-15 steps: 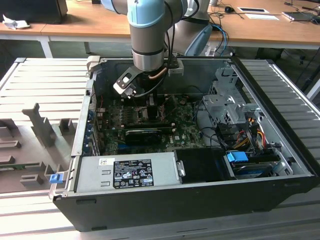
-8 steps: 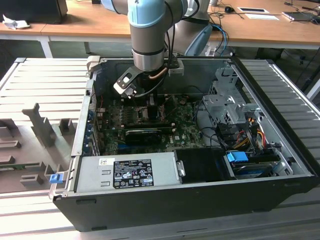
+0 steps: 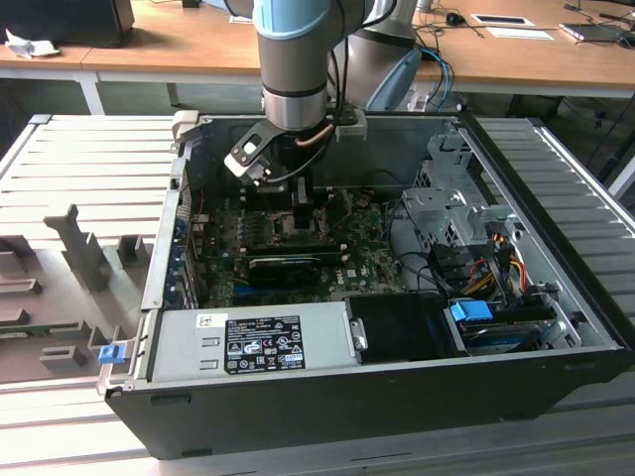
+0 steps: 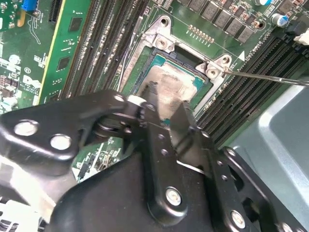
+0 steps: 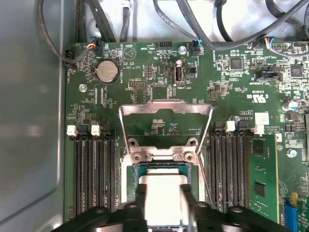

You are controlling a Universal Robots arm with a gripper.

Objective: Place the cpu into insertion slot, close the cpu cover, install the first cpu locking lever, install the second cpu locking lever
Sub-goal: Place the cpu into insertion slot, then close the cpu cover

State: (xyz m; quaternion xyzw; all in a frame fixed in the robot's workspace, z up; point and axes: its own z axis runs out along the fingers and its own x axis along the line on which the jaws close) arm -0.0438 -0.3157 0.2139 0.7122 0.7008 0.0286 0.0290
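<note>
Holds the gripper (image 4: 164, 99) jaws part-open over the cpu, not gripping it; the chip lies in the insertion slot (image 5: 159, 167), fully seated or not, hard to tell. Leaves the cpu cover (image 5: 164, 105) swung back on its hinge, clear of the opening. Works deep inside an open computer case (image 3: 397, 397) lying on a slatted bench (image 3: 89, 169), amid green board (image 5: 120, 72) and cables (image 3: 501, 260).

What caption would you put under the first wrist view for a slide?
Robot gripper at the chip in its socket, with the metal cover open.
</note>
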